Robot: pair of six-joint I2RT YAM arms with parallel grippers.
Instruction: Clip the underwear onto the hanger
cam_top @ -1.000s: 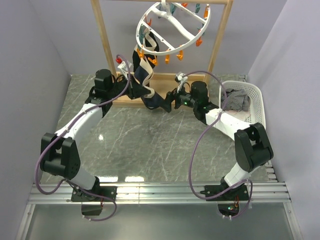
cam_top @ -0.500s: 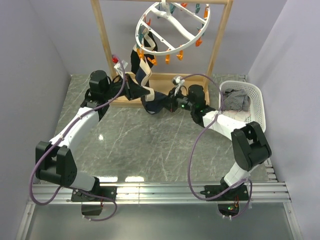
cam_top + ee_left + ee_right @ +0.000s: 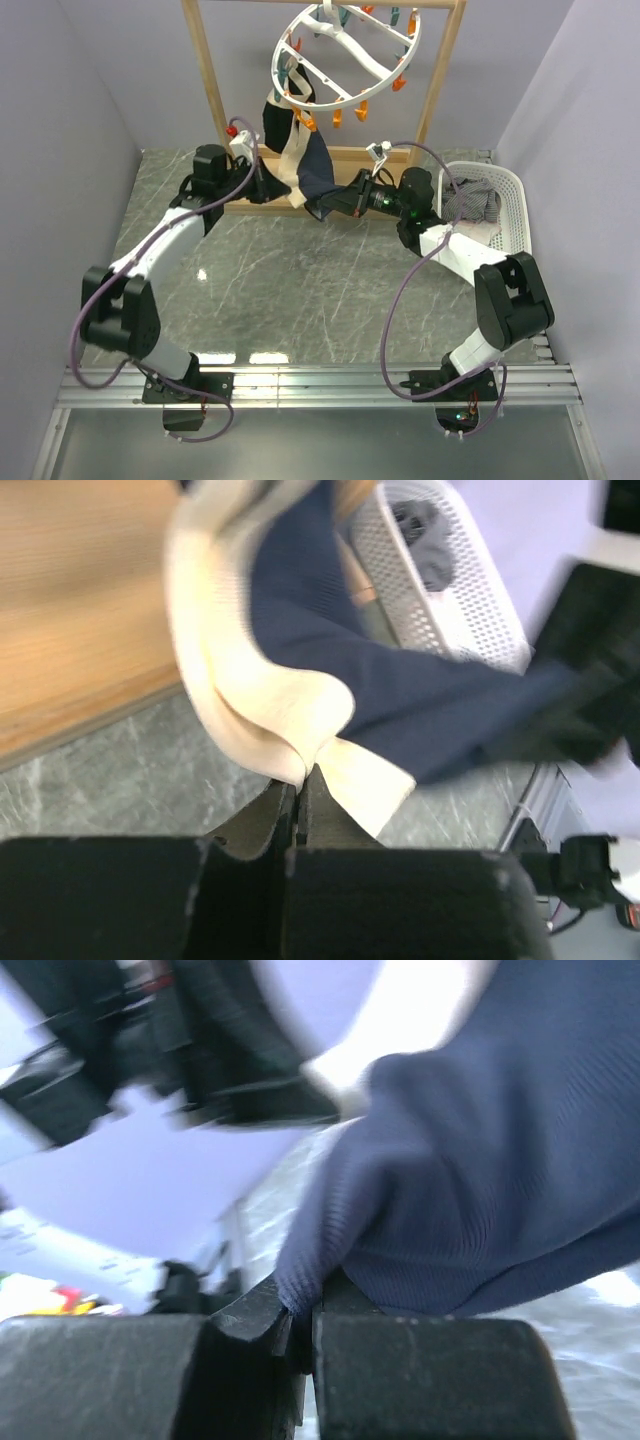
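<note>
Already off the surface (image 3: 300, 290) a second ago, the underwear (image 3: 308, 165) now hangs spread between both arms, under the left rim of the hanger (image 3: 345, 100).

Its right fingers (image 3: 290, 1325), wide a second ago, have pressed together on a fold of navy cloth and drawn it out to the right. The left fingers (image 3: 285, 810) pinch the cream waistband (image 3: 230, 680) just in front of the wooden rack (image 3: 205, 70). Holding two separate edges likely serves to untwist the garment and pull the waistband taut, so that a flat edge can be offered to a clip. The top of the garment reaches the ring's orange clips, but I cannot tell whether any clip grips it.
</note>
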